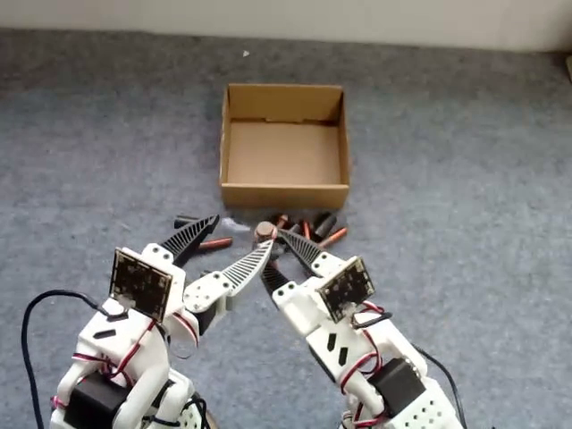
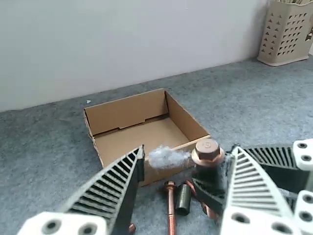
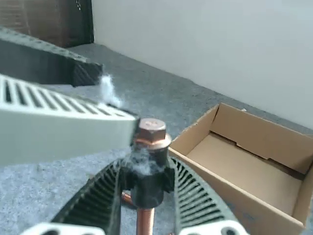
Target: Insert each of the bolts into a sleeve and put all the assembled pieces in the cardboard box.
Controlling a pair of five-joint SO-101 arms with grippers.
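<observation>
Right gripper: the right gripper (image 3: 146,172) is clamping hard on a black sleeve (image 3: 145,188). Its jaws are pressing in on both sides and keeping the sleeve upright, just short of the box's front wall.
Bolt: a copper bolt (image 3: 150,133) is sitting through that sleeve. Its hex head is poking out on top and its shank is showing underneath.
Left gripper: the left gripper (image 1: 244,231) is hanging wide open with nothing between its jaws. Its white finger (image 1: 246,265) is angling in right next to the bolt head, though I can't tell whether it's touching.
Cardboard box: the cardboard box (image 1: 238,192) is sitting open-topped on the carpet beyond both grippers, with its front wall facing them.
Loose pieces: more parts are lying on the floor between the grippers and the box front. A loose bolt (image 2: 170,205) is lying flat with its head towards the box. A loose sleeve (image 2: 183,198) is lying just beside it, and others are scattered to either side.
Fluff: a tuft of grey fluff (image 2: 164,157) is clinging at the tip of the left gripper's dark finger, close to the bolt head.
Carpet: grey carpet (image 1: 465,179) is running under everything, right up to the pale wall.
Basket: a beige slotted basket (image 2: 288,32) is standing against that wall, well apart from the action.
</observation>
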